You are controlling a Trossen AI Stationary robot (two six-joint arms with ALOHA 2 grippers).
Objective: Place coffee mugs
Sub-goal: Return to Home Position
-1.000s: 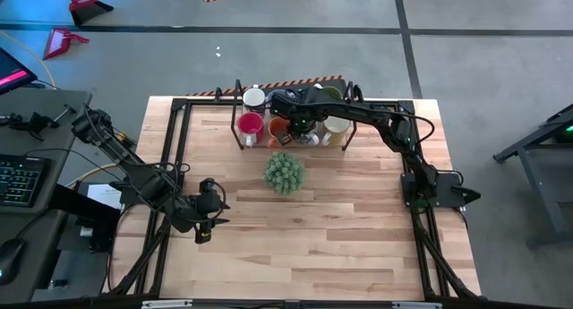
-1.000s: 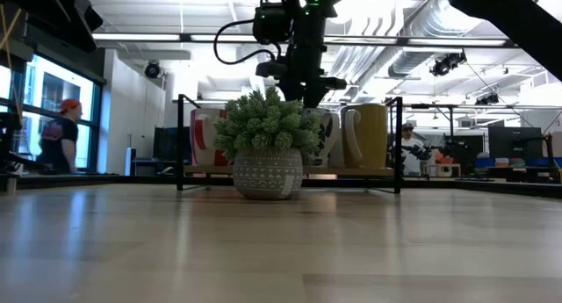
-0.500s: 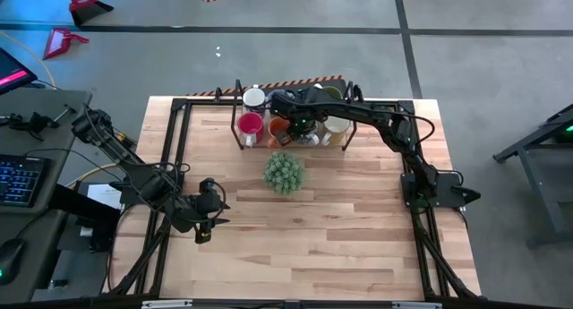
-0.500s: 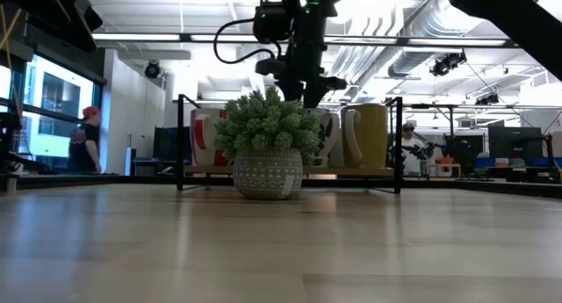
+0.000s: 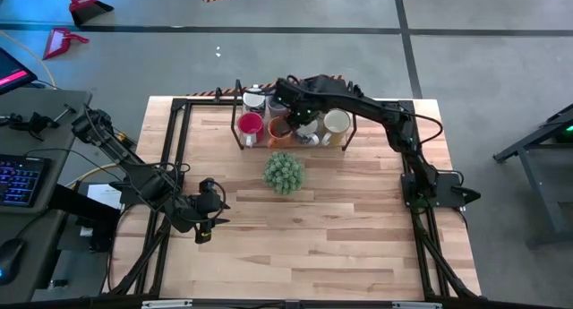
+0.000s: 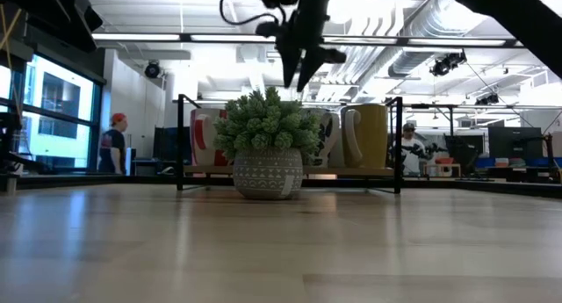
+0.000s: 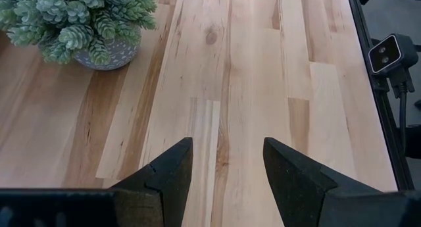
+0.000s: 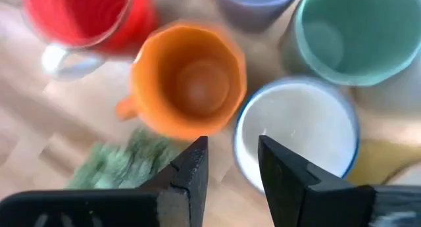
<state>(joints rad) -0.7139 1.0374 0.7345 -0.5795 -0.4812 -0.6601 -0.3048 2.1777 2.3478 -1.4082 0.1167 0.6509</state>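
Several mugs stand close together in a black rack (image 5: 238, 112) at the table's far edge. The right wrist view looks down into a red mug (image 8: 82, 16), an orange mug (image 8: 187, 82), a white blue-rimmed mug (image 8: 299, 131) and a green mug (image 8: 358, 33). My right gripper (image 8: 231, 162) hangs open and empty above the orange and white mugs, pointing down (image 6: 295, 78) (image 5: 298, 112). My left gripper (image 7: 227, 168) waits open and empty over bare wood near the table's left side (image 5: 204, 224).
A spiky green plant in a patterned pot (image 5: 284, 172) (image 6: 267, 145) stands just on the near side of the rack. In the low view a mustard mug (image 6: 369, 136) shows at the rack's right end. Bare wood (image 5: 340, 219) stretches across the table's middle and near part. A person (image 6: 112, 143) walks far behind.
My right gripper has risen straight up from among the mugs in the rack and now hangs higher above them, shifted slightly toward the table's far edge. The mugs stand as before. In the room behind, a person has walked to the right.
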